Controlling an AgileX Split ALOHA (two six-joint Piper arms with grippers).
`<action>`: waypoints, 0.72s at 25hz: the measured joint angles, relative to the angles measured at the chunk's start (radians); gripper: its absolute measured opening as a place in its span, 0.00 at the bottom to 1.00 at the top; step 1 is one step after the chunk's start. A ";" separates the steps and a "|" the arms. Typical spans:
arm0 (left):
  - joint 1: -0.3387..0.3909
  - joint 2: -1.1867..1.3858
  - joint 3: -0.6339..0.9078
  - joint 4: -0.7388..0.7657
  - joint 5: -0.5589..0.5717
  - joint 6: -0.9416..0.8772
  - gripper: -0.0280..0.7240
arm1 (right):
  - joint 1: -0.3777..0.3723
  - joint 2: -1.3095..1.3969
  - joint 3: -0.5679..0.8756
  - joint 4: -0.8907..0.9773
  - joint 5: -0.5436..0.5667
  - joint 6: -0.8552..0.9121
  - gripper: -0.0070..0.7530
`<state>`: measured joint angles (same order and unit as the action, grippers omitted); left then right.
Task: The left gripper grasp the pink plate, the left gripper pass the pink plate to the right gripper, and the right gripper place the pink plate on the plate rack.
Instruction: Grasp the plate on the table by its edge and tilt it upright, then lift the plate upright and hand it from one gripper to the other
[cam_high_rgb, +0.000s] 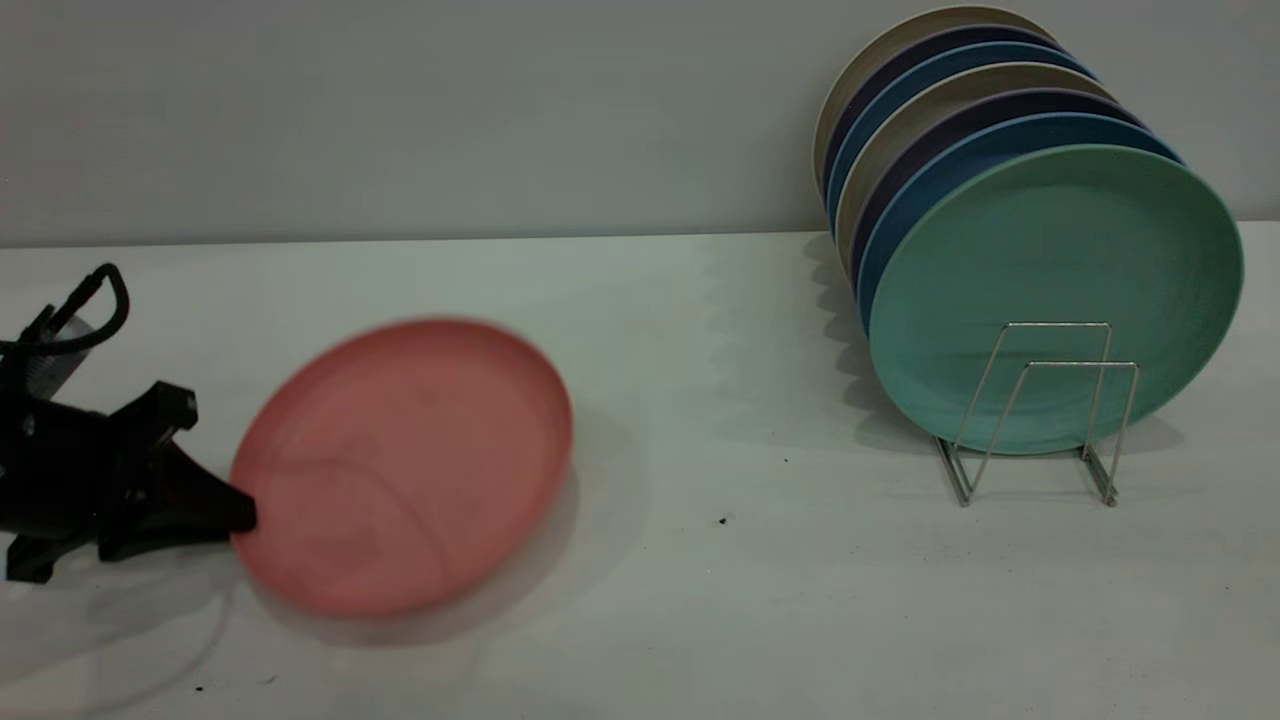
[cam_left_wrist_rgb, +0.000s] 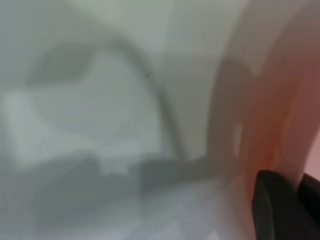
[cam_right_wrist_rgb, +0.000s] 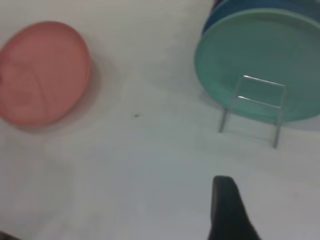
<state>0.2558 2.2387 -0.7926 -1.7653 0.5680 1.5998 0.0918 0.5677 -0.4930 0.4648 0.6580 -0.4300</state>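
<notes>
Table (cam_high_rgb: 700, 600) white, wall (cam_high_rgb: 400, 100) grey; pink plate (cam_high_rgb: 405, 465) tilted.

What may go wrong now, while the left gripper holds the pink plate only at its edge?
1. The left gripper pinches only the rim of the pink plate, which looks tilted off the table. It may slip or swing during the handover.
2. The plate rack already holds several plates, the mint-green plate in front. Only the front loops look free, so placing the plate there may knock the green one.
</notes>
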 joint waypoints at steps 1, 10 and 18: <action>0.000 0.000 -0.009 -0.001 0.011 0.000 0.07 | 0.000 0.000 0.000 0.012 0.004 -0.008 0.61; 0.000 0.000 -0.063 0.000 0.088 0.000 0.07 | 0.000 0.090 0.000 0.166 0.013 -0.097 0.61; -0.072 -0.107 -0.082 0.007 0.051 0.068 0.07 | 0.000 0.326 0.000 0.418 -0.097 -0.355 0.61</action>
<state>0.1835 2.1317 -0.8743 -1.7582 0.6187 1.6682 0.0918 0.8936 -0.4930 0.8826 0.5613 -0.7851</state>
